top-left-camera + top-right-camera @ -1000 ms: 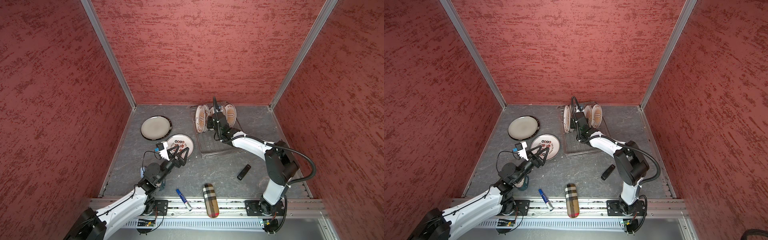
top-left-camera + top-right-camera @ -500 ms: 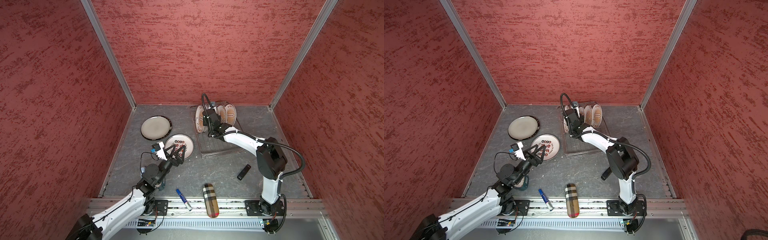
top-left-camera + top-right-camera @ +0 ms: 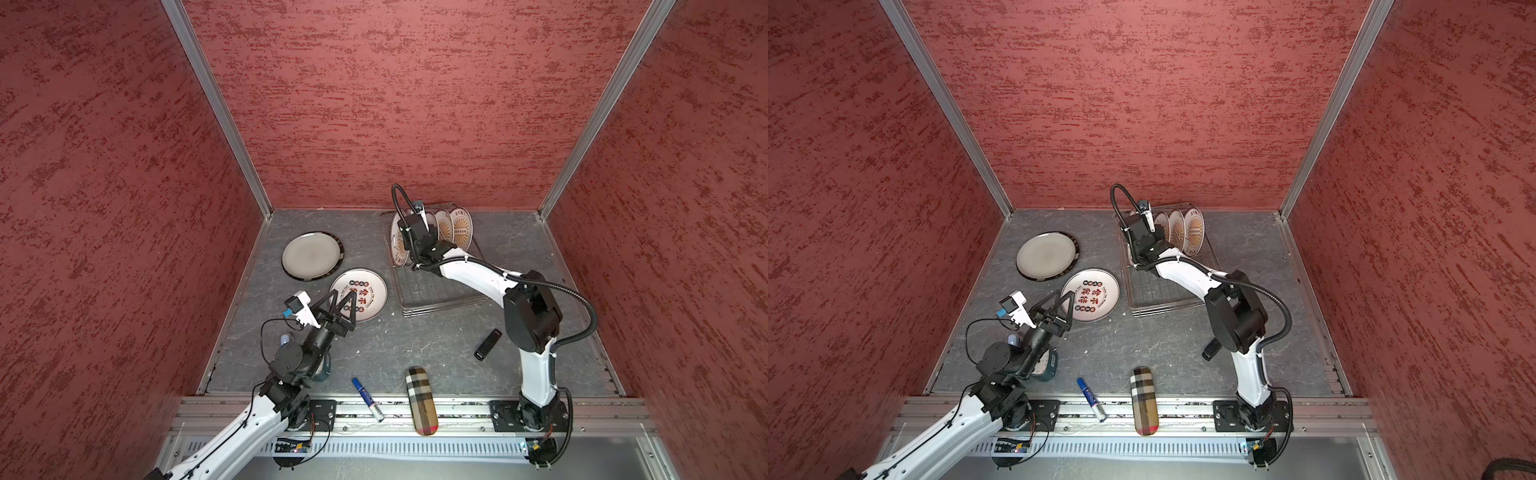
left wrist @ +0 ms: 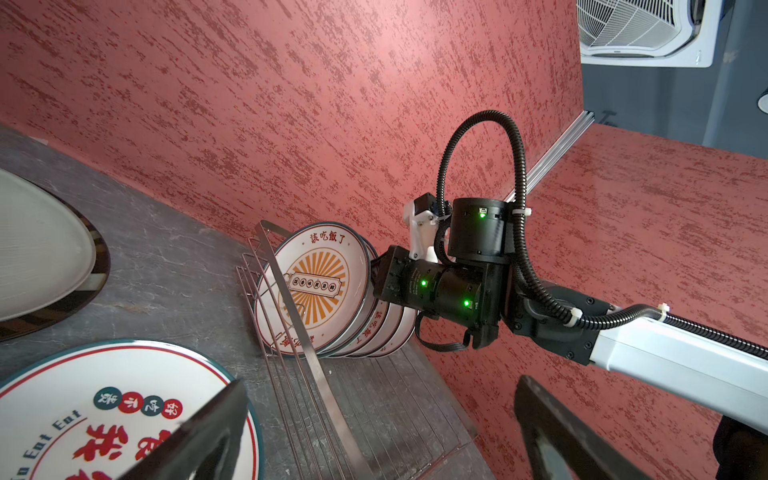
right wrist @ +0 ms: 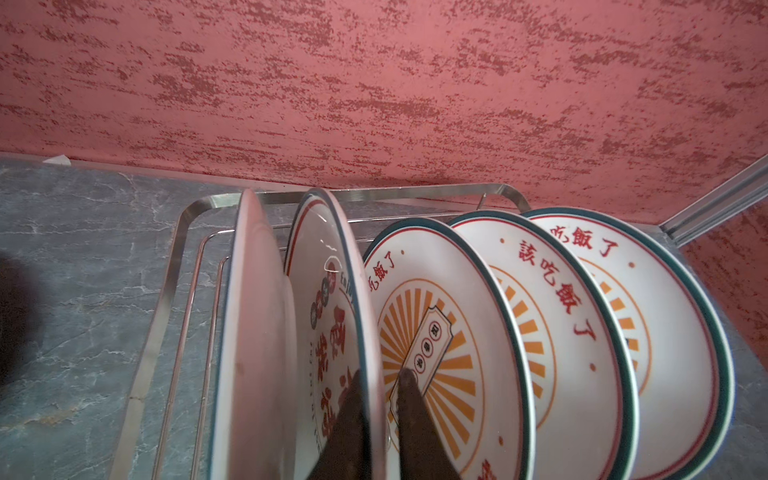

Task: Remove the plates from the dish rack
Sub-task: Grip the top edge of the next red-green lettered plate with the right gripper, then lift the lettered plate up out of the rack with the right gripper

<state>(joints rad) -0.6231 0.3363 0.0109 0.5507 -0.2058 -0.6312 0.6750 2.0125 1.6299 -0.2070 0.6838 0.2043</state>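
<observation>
1. Right pincer: clamped on rim of upright character plate in dish rack, upper centre in both top views.
2. Left pincer: spread, over edge of flat plate on bench, left of centre.

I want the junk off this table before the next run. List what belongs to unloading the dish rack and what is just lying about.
Belongs:
dish rack
five racked plates
lettered plate and grey plate, already out, lying flat
right gripper, pinching one racked plate's rim
left gripper, open

Lying about:
teal clock
blue marker
plaid case
black stick
</observation>
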